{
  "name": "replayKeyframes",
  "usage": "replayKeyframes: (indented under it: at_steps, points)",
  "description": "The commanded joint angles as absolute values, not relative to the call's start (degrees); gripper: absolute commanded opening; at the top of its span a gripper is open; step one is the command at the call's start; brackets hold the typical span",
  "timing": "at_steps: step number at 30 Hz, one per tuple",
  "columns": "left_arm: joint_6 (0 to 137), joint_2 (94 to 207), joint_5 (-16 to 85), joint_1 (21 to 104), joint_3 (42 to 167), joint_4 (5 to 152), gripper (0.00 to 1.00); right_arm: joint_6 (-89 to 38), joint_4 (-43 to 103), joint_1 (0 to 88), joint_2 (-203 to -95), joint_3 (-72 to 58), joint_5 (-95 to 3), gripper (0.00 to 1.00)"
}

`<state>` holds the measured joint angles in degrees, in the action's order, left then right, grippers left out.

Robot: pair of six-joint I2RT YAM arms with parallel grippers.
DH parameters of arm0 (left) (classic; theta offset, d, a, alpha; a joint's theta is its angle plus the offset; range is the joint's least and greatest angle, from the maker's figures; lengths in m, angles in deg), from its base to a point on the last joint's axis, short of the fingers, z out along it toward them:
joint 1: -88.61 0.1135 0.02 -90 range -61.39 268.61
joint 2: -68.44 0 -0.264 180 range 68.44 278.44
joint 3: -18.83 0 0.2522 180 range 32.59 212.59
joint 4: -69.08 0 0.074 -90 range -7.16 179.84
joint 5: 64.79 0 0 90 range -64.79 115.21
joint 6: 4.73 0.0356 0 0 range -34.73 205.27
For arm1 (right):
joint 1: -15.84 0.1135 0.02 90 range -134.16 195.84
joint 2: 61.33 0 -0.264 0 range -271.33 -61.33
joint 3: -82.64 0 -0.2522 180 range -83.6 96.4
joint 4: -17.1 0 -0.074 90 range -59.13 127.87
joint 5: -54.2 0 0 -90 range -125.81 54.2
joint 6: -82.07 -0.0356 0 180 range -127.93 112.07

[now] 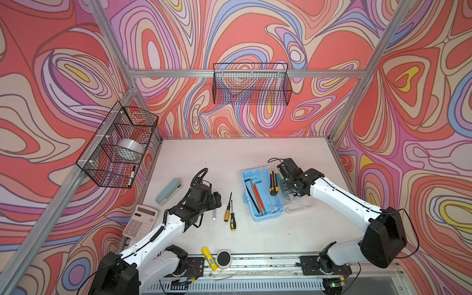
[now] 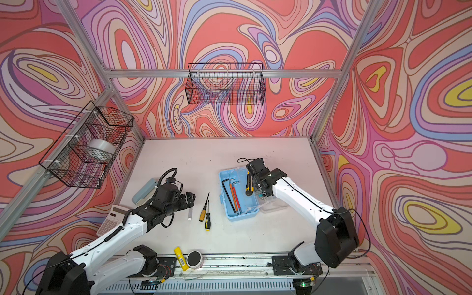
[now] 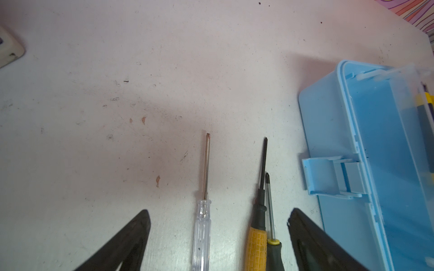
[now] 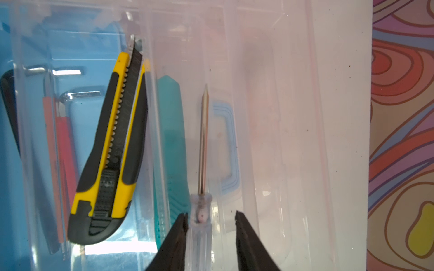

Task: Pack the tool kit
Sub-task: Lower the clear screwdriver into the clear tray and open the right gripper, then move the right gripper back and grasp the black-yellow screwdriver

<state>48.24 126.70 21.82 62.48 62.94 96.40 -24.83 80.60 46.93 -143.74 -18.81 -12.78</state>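
R claw part-spread over the clear lid of the case. One finger touches the handle of a clear-handle screwdriver; the other stands off it w/ a gap, so no pinch.

R arm: elbow high, well right of case, forearm slanting down to lid side, wrist pitched down.

Case sits open on the table. Inside are hex keys, black/orange/red. Yellow-black utility knife is at case's lid side, w/ teal knife just beside it, seen thru clear plastic.

L claw spread wide, low over table left of case, gripping nothing. Btw its fingers in wrist view, all flat on table w/ tips pointing away from claw:
- 2nd clear-handle screwdriver
- orange-handle screwdriver
- black-yellow screwdriver

L arm stretched low, forearm slanting toward case. Stapler & calculator further left of case.
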Motion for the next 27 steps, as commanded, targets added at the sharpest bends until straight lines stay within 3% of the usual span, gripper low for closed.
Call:
replayKeyframes:
  at_steps: [1,8,17,27]
  points:
    - [49.2,125.9,21.6,62.9,63.4,97.6,0.93,-27.0,81.3,47.1,-141.7,-15.8,-12.9,0.36]
    - [49.4,125.5,20.9,62.9,64.2,100.3,0.93,-32.6,80.4,57.0,-136.7,-12.3,-11.6,0.36]
    - [47.2,123.2,21.5,63.4,62.7,99.9,0.95,-40.5,74.7,76.9,-149.3,-8.6,-13.6,0.42]
    - [46.1,122.2,23.0,64.6,59.2,98.4,0.95,-43.1,61.1,80.4,-162.4,-10.8,-26.8,0.47]
